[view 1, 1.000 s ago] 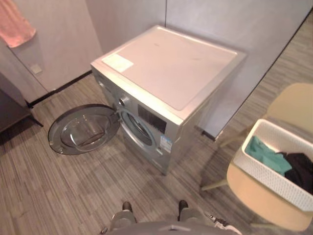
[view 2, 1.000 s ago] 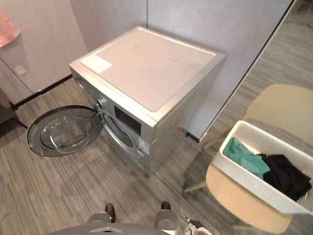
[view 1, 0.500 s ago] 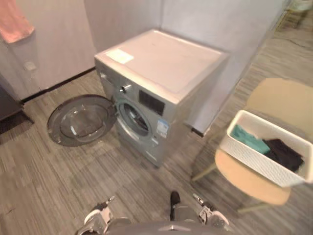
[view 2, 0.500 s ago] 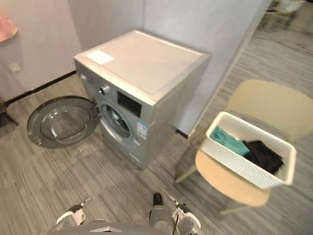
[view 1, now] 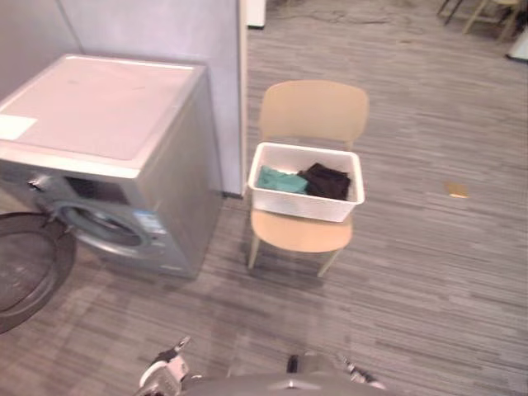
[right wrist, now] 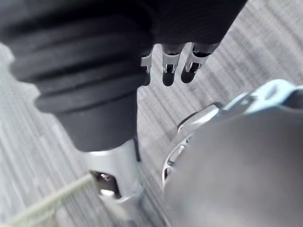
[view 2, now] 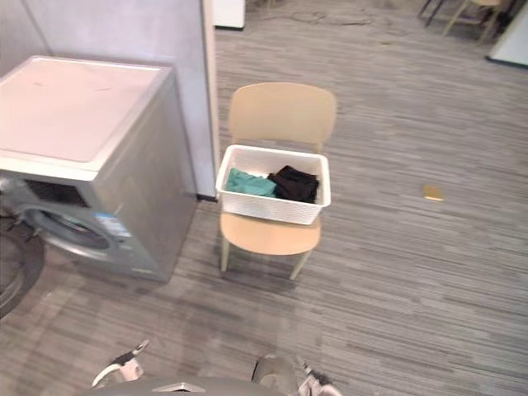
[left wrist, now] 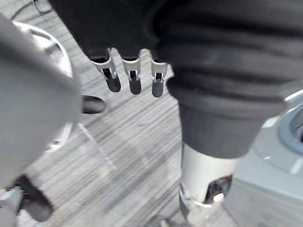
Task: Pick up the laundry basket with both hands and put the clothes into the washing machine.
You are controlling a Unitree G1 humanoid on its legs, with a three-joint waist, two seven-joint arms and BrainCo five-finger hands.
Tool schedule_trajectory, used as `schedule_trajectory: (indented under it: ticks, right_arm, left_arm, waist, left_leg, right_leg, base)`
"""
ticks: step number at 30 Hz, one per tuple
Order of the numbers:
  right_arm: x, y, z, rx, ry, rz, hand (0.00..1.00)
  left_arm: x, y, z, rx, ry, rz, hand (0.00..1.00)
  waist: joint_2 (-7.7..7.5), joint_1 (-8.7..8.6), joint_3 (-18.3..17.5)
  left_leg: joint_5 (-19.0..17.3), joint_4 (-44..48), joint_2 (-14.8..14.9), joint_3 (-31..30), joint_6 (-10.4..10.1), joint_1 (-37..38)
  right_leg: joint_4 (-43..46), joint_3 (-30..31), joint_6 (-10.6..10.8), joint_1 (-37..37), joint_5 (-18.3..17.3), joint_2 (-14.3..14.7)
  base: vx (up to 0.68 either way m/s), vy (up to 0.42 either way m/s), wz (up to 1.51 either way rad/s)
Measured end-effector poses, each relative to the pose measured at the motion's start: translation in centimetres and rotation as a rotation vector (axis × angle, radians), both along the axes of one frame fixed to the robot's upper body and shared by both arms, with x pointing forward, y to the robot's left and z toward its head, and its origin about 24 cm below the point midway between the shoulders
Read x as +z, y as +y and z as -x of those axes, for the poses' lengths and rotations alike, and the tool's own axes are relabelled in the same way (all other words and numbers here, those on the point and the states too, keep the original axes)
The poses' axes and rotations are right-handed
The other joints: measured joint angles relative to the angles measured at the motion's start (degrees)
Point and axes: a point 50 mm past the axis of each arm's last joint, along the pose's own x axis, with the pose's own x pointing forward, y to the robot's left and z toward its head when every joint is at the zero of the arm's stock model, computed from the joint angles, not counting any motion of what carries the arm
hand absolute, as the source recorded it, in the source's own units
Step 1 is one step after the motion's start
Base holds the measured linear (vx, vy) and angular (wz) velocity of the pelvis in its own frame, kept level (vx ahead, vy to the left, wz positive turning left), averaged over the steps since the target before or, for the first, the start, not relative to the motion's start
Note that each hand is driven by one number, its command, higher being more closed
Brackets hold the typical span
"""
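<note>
Since the laundry basket (view 1: 302, 205) rests on the seat of a beige chair (view 1: 314, 111), ahead of the robot and just right of the washing machine (view 1: 99, 107), the step in hand looks like the approach. The left hand (left wrist: 135, 81) and the right hand (right wrist: 168, 68) hang low, fingers loose and straight, holding nothing. Teal and black clothes (view 1: 280, 179) lie in the basket. A good lift calls for squaring up to the near long side and taking one short end in each hand, so it rises level. The machine's door (view 1: 25, 264) stands open on the near left.
</note>
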Motion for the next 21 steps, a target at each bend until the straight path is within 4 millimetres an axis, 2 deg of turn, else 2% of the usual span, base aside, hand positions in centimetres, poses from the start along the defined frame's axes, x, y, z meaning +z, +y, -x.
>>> schedule_trajectory:
  ticks: [2,3,5,6,7,8,9,10,11,12,13,14,15,16,17,18,19,20,21]
  right_arm:
    - [-0.1,-0.4,0.4,0.0,0.026,-0.002,0.0]
    - [-0.3,-0.2,0.2,0.002,0.033,-0.013,0.0]
    - [-0.3,0.0,0.1,0.014,0.034,-0.015,0.0]
    - [-0.5,0.7,0.2,0.02,0.038,-0.031,0.0]
    - [-0.6,1.0,0.4,0.017,0.047,-0.043,0.0]
    - [-0.6,1.1,0.5,0.015,0.047,-0.043,0.0]
    - [-0.4,0.5,0.1,0.024,0.031,-0.018,0.0]
    - [-0.2,0.3,-0.1,0.074,0.025,0.006,0.0]
    - [-0.2,0.3,-0.3,0.084,0.022,0.009,0.0]
    - [0.0,0.3,-0.6,0.11,0.006,0.024,0.0]
    - [0.2,0.2,-1.1,0.127,-0.007,0.033,0.0]
    - [0.3,0.3,-1.4,0.134,-0.014,0.034,0.0]
    - [0.3,0.3,-1.4,0.135,-0.016,0.032,0.0]
    - [0.4,0.4,-2.0,0.156,-0.033,0.038,0.0]
    - [0.5,0.5,-2.4,0.16,-0.045,0.04,0.0]
    - [0.5,0.8,-2.4,0.163,-0.046,0.036,0.0]
    - [0.5,0.9,-2.7,0.174,-0.049,0.037,0.0]
    - [0.4,1.2,-2.5,0.182,-0.041,0.029,0.0]
    - [0.3,1.8,-2.7,0.194,-0.042,0.017,0.0]
  left_arm:
    - [-0.3,-0.5,1.0,-0.006,0.036,0.019,0.0]
    - [-0.3,-0.2,1.0,-0.03,0.041,0.008,0.0]
    - [-0.1,0.4,0.6,-0.081,0.036,-0.02,0.0]
    - [0.1,1.3,0.3,-0.1,0.025,-0.047,0.0]
    - [0.5,2.4,0.0,-0.097,0.007,-0.093,0.0]
    - [0.8,2.9,-0.5,-0.092,-0.022,-0.12,0.0]
    - [1.2,3.4,-0.8,-0.086,-0.052,-0.148,0.0]
    - [1.1,3.3,-0.6,-0.097,-0.049,-0.146,0.0]
    - [1.1,3.2,-0.6,-0.1,-0.048,-0.143,0.0]
    - [1.1,2.5,-1.0,-0.088,-0.068,-0.121,0.0]
    - [1.3,2.2,-1.6,-0.083,-0.099,-0.113,0.0]
    - [1.3,2.0,-1.9,-0.081,-0.111,-0.109,0.0]
    - [1.3,1.9,-1.9,-0.08,-0.116,-0.107,0.0]
    - [1.2,1.6,-1.7,-0.067,-0.115,-0.097,0.0]
    - [1.2,1.6,-1.5,-0.056,-0.111,-0.094,0.0]
    - [1.0,1.6,-1.0,-0.027,-0.097,-0.09,0.0]
    - [0.8,1.7,-0.4,-0.011,-0.07,-0.091,0.0]
    - [0.8,1.9,0.0,-0.008,-0.056,-0.098,0.0]
    - [0.8,2.3,0.3,0.006,-0.048,-0.109,0.0]
  waist:
    - [1.11,0.9,-0.7]
    - [1.44,0.82,-1.0]
    - [-0.18,0.51,-0.1]
    - [-2.11,0.49,0.4]
    - [-3.05,0.73,0.6]
    - [-2.3,1.34,1.2]
    - [-0.76,2.81,2.3]
    - [-0.34,3.4,2.6]
    - [-0.48,3.25,2.5]
    - [-0.89,2.9,2.3]
    - [-1.09,3.05,2.5]
    - [-1.23,3.37,2.6]
    - [-1.2,3.45,2.6]
    - [-0.34,3.52,2.8]
    - [-0.09,3.73,2.7]
    - [0.04,4.13,2.8]
    - [-0.57,4.66,2.2]
    - [-0.66,4.82,2.0]
    - [-1.83,4.59,1.5]
  left_leg:
    - [1.6,-3.2,0.2,-0.8,0.1,0.4]
    - [3.1,-4.0,0.2,-0.8,-0.8,0.9]
    - [3.8,-1.9,0.7,-1.0,-1.1,0.4]
    - [3.4,3.9,2.2,-2.0,-1.4,-1.6]
    - [1.2,15.3,6.4,-4.1,-1.5,-5.1]
    - [0.0,23.2,9.5,-5.6,0.6,-7.2]
    - [0.7,36.2,14.2,-10.7,5.9,-11.3]
    - [5.4,44.3,13.9,-19.6,5.9,-16.1]
    - [5.8,45.6,13.7,-20.7,5.3,-16.9]
    - [2.0,49.1,11.9,-23.0,4.4,-20.8]
    - [-2.5,47.6,8.7,-23.5,1.9,-23.9]
    - [-4.4,42.2,5.8,-23.4,0.4,-25.0]
    - [-4.6,36.9,4.5,-23.1,0.8,-25.0]
    - [-4.1,23.9,3.3,-22.6,0.9,-24.3]
    - [-3.6,19.3,3.2,-22.8,1.3,-23.9]
    - [0.3,15.0,2.6,-23.1,0.7,-22.4]
    - [0.8,14.8,0.1,-23.3,2.1,-21.6]
    - [0.0,14.6,-1.0,-22.6,2.8,-21.4]
    - [-1.0,14.8,-2.4,-21.1,4.0,-21.2]
  right_leg:
    - [-5.6,2.2,-1.0,0.5,3.7,3.1]
    - [-6.9,3.1,-1.4,0.6,4.5,4.0]
    - [-7.4,3.2,-1.6,0.7,4.4,4.2]
    - [-7.4,3.6,-2.3,1.1,3.6,4.1]
    - [-7.6,3.8,-2.6,2.2,3.2,5.1]
    - [-7.5,4.3,-3.1,3.2,2.8,6.1]
    - [-6.1,5.6,-3.9,4.9,1.8,8.5]
    - [-4.0,7.2,-4.3,5.4,0.5,8.8]
    - [-3.7,7.5,-4.4,5.5,0.3,8.6]
    - [-3.6,7.7,-4.4,5.4,-0.2,7.6]
    - [-3.9,8.0,-4.2,5.0,-0.2,6.1]
    - [-4.3,8.3,-4.0,4.5,-0.4,4.8]
    - [-4.6,8.7,-3.8,4.3,-0.5,4.2]
    - [-6.2,8.8,-3.4,4.8,-0.6,3.3]
    - [-6.4,8.8,-3.1,4.7,-0.6,3.0]
    - [-6.7,9.6,-1.3,4.8,-0.6,2.3]
    - [-8.1,11.2,-0.7,5.6,-0.6,0.8]
    - [-9.0,11.6,0.1,6.0,-0.4,-0.2]
    - [-6.8,12.8,1.6,6.1,-0.2,-2.1]
  base:
    - [0.02,-0.098,-0.77]
    - [0.02,-0.093,-0.6]
    - [-0.03,-0.112,-0.12]
    - [-0.05,-0.139,-0.02]
    - [-0.05,-0.134,-0.11]
    - [-0.05,-0.094,-0.42]
    - [-0.03,-0.025,-0.67]
    - [-0.02,0.013,-0.6]
    - [0.03,0.085,-0.29]
    - [0.04,0.112,0.01]
    - [0.06,0.185,0.01]
    - [0.03,0.139,-0.06]
    - [0.06,0.229,-0.21]
    - [0.09,0.296,-0.3]
    - [0.12,0.372,-0.46]
    - [0.13,0.366,-0.51]
    - [0.17,0.362,-0.48]
    - [0.23,0.404,-0.3]
    - [0.28,0.373,-0.08]
